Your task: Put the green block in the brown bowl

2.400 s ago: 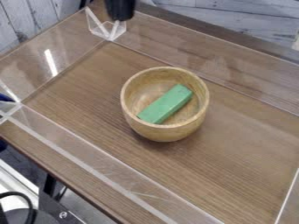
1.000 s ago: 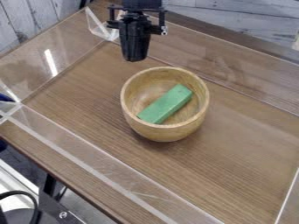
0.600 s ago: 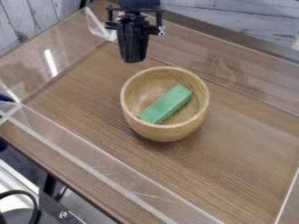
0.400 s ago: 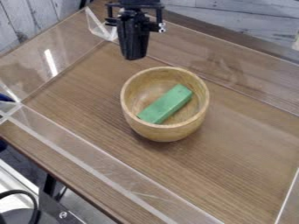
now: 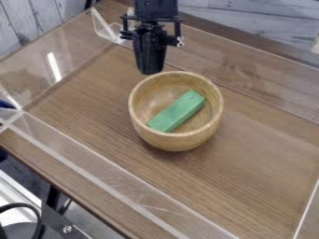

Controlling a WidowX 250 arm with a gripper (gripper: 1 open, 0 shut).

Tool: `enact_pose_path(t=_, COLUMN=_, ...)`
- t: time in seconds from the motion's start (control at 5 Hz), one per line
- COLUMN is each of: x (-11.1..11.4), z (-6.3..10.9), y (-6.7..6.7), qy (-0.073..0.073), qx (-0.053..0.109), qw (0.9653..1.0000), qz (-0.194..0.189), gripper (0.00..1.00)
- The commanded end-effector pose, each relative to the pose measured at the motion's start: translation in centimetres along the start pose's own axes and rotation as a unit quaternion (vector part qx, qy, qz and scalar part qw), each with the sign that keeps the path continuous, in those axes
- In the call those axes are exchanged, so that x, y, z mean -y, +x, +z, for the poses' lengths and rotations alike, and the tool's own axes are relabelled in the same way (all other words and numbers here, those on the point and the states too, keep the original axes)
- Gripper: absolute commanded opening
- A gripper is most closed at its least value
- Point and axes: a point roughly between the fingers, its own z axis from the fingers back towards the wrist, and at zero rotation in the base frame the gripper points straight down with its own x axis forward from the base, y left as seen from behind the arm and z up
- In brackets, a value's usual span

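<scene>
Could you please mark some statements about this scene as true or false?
1. The block lies inside the bowl. True.
2. The block is red. False: it is green.
3. The pincer is clamped on the block. False: it is beyond the block, not touching it.
4. The bowl stands upright. True.
5. The bowl rests on a white cloth. False: it rests on the wooden table.
6. The block lies slantwise in the bowl. True.

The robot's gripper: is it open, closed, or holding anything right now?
Gripper: closed and holding nothing; the green block lies in the brown bowl.
</scene>
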Motion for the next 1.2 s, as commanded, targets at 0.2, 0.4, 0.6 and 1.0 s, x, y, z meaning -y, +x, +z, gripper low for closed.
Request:
enact_pose_path(t=0.2, x=-1.3, z=2.7, y=0.3, qy=-0.008, qx=0.024, qw=0.9994, qz=-0.024, gripper=0.0)
enact_pose_path(t=0.4, x=-1.8, z=3.7, y=0.1, qy=-0.004, qx=0.033, qw=0.9991, qz=-0.028, gripper=0.0)
enact_pose_path(t=0.6, x=-2.6, z=4.1, y=0.0, qy=0.001, qx=0.037, qw=0.9988, qz=-0.032, gripper=0.0)
enact_pose_path(t=1.0, x=-4.0, z=2.6, y=-0.4, qy=-0.017, qx=0.051, qw=0.9972, qz=-0.052, gripper=0.0)
